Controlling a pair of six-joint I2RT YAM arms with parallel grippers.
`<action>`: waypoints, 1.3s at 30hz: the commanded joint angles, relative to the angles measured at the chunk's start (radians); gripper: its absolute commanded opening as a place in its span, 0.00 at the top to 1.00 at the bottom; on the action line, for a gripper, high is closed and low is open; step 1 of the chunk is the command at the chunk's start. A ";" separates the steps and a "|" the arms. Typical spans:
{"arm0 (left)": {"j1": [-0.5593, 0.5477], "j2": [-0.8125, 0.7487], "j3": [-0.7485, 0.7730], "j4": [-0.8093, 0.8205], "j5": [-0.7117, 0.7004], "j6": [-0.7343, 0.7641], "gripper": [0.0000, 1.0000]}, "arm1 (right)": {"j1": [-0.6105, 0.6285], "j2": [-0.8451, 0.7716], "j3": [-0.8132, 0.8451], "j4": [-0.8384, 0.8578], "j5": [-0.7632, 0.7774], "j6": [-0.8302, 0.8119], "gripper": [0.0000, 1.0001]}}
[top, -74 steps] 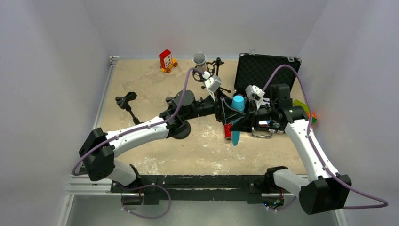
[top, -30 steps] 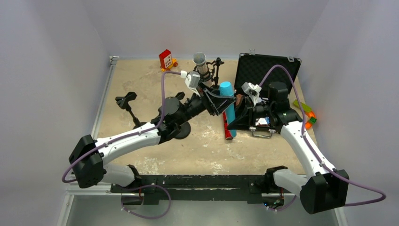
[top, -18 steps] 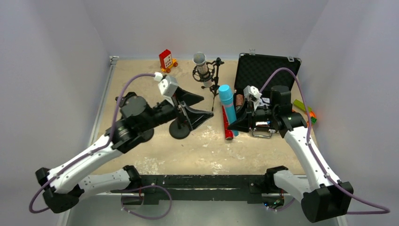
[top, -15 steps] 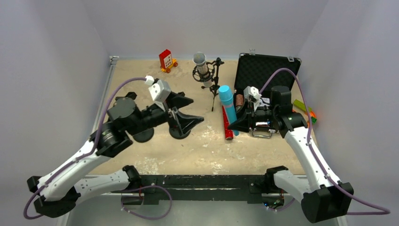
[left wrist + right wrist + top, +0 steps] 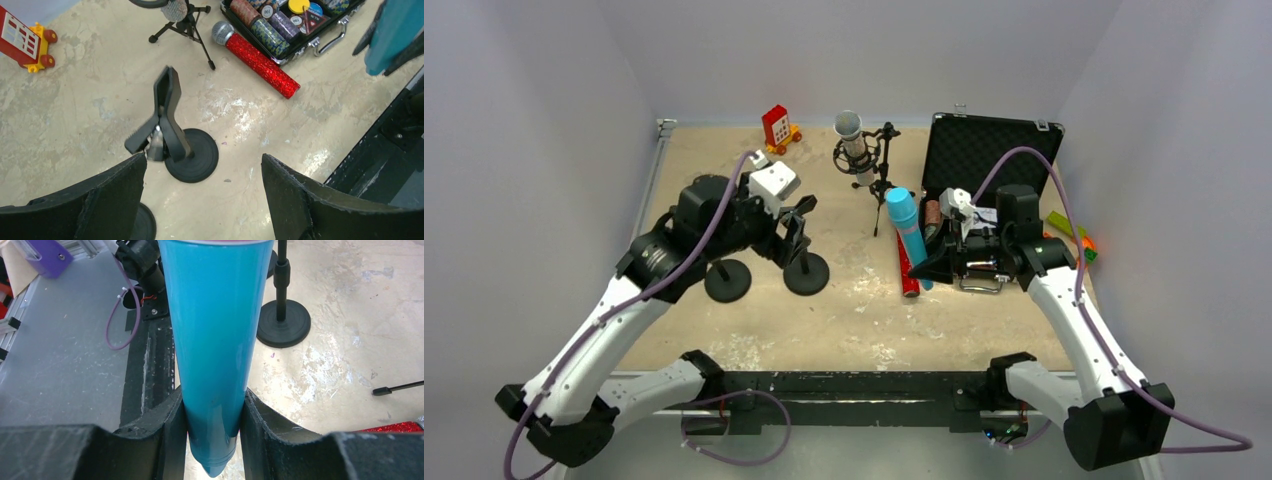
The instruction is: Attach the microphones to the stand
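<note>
My right gripper (image 5: 932,262) is shut on the tail end of the light blue microphone (image 5: 908,226), which it holds tilted above the table; the right wrist view shows its fingers (image 5: 170,427) clamped on the body (image 5: 217,330). The red-glitter microphone (image 5: 907,274) lies on the table beside the case (image 5: 260,59). The silver-glitter microphone (image 5: 850,127) sits in a tripod stand (image 5: 874,185) at the back. My left gripper (image 5: 779,240) is open and empty (image 5: 202,200) above a black clip stand (image 5: 167,107) on a round base (image 5: 806,273).
A second round-base stand (image 5: 727,281) is left of the first, its clip hidden by my arm. An open black case (image 5: 989,150) with poker chips (image 5: 270,32) stands at the right. A red toy (image 5: 776,127) is at the back, coloured blocks (image 5: 1074,235) at far right.
My left gripper left the blue microphone and swung left to above the clip stands. The right gripper kept hold of the blue microphone, now leaning more to the left.
</note>
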 commanded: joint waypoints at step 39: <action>0.062 0.519 0.498 -0.325 0.187 0.307 0.98 | -0.074 0.033 0.052 -0.051 -0.089 -0.075 1.00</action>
